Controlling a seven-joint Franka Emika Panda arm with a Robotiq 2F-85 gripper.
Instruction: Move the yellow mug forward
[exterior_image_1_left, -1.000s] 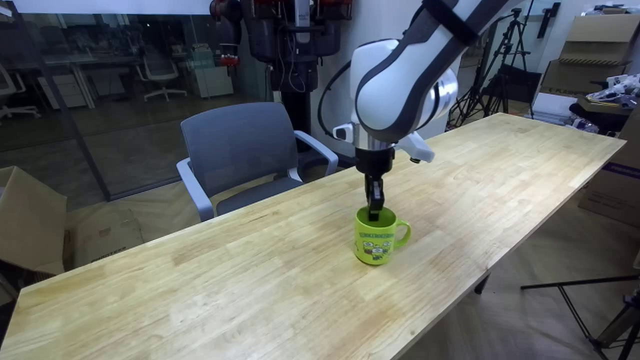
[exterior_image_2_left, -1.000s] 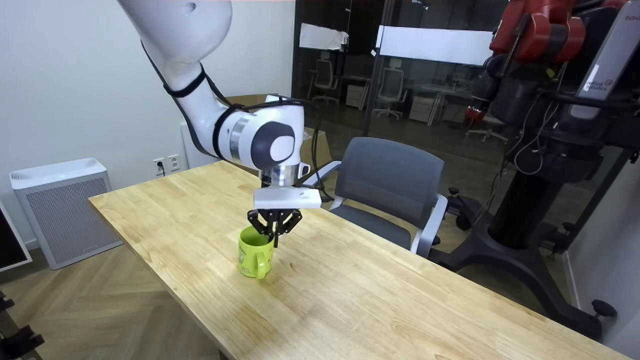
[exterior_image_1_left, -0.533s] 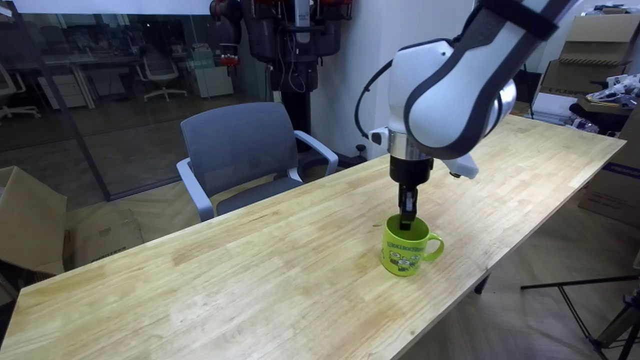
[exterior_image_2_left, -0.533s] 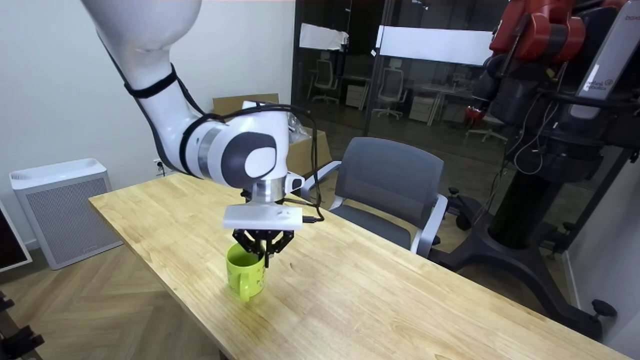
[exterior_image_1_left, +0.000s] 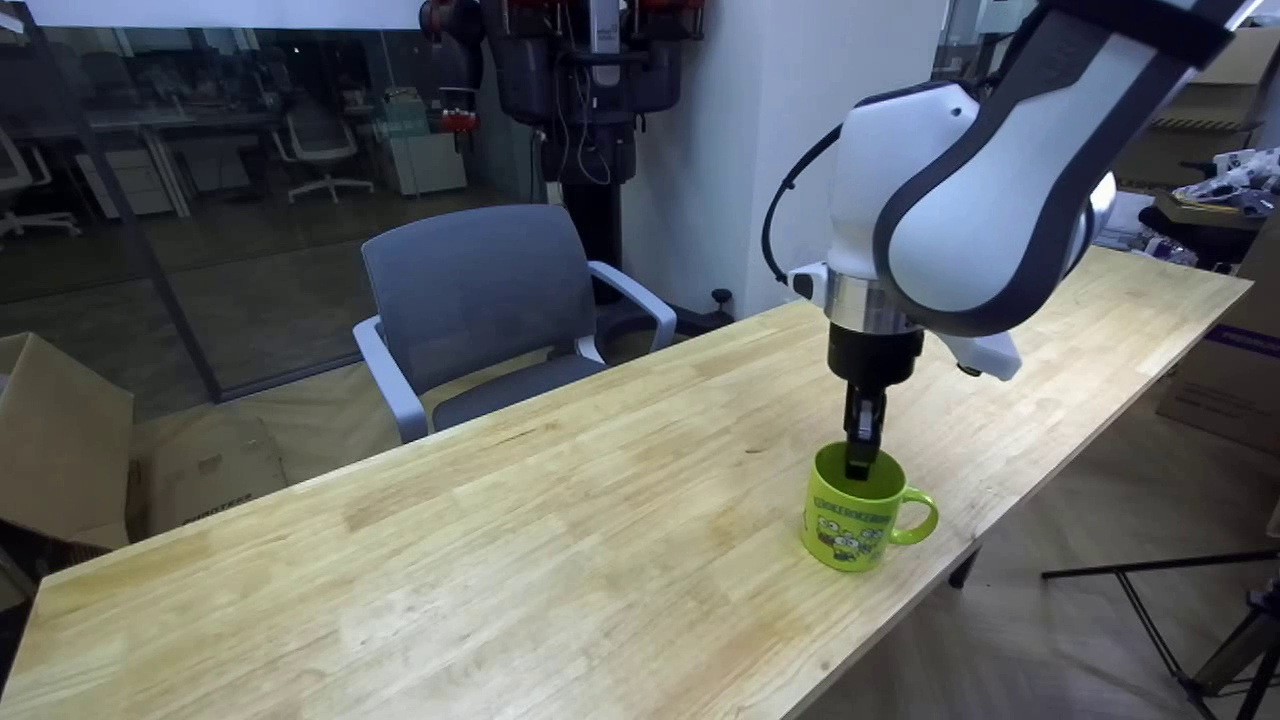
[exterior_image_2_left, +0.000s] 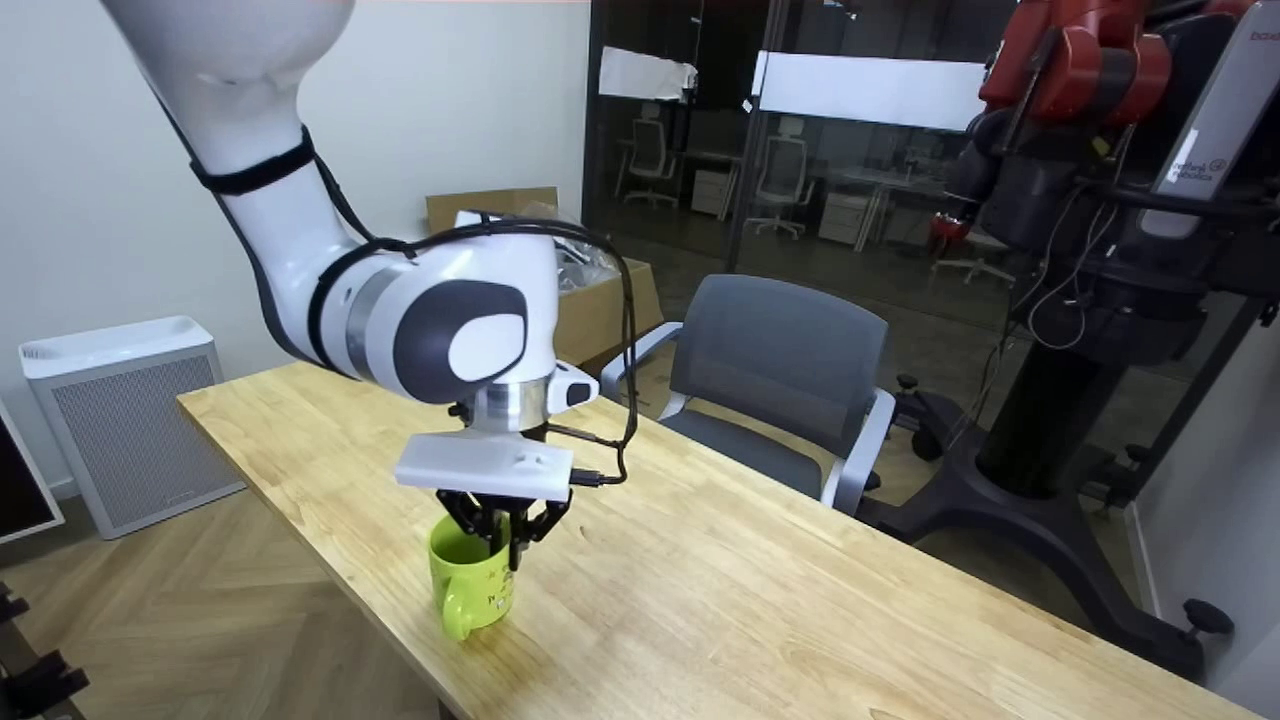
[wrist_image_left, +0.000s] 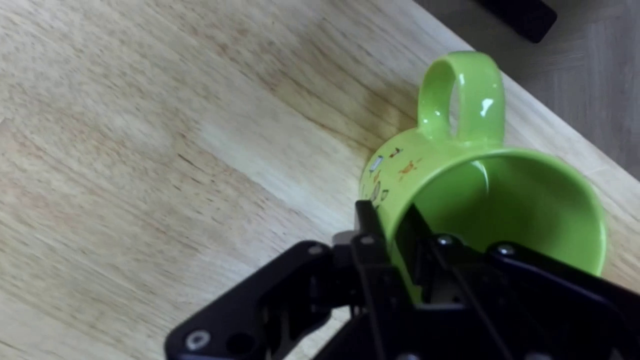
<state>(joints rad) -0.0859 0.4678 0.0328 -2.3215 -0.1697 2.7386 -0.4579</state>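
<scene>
Dark across the lower part of the wrist view, the end effector (wrist_image_left: 392, 225) is closed on the wall of the yellow mug (wrist_image_left: 545, 210) (nearer lime, to my eye), one finger (wrist_image_left: 369, 222) outside the rim and the other inside. The mug is right of centre, mouth facing the camera, loop handle (wrist_image_left: 481, 100) toward the top of the frame. Pale wood of the bench (wrist_image_left: 150, 165) fills the left, and its edge slants down to the right.

In an exterior view the white arm (exterior_image_1_left: 980, 235) spans the upper right, and a fingertip (exterior_image_1_left: 857, 470) shows inside the mug, which is right of and below centre, near the bench's edge. Its handle points right; lettering and cartoon figures face the camera. A grey chair (exterior_image_1_left: 480, 290) stands beyond the bench, left of centre.

In an exterior view with a white grilled appliance (exterior_image_2_left: 140, 420) at the far left, the mug is left of and below centre, handle toward the bottom of the frame, the fingers straddling its right-hand rim. A red-and-black robot (exterior_image_2_left: 1120, 270) occupies the upper right. Whether the mug's base touches the bench, I cannot tell.
</scene>
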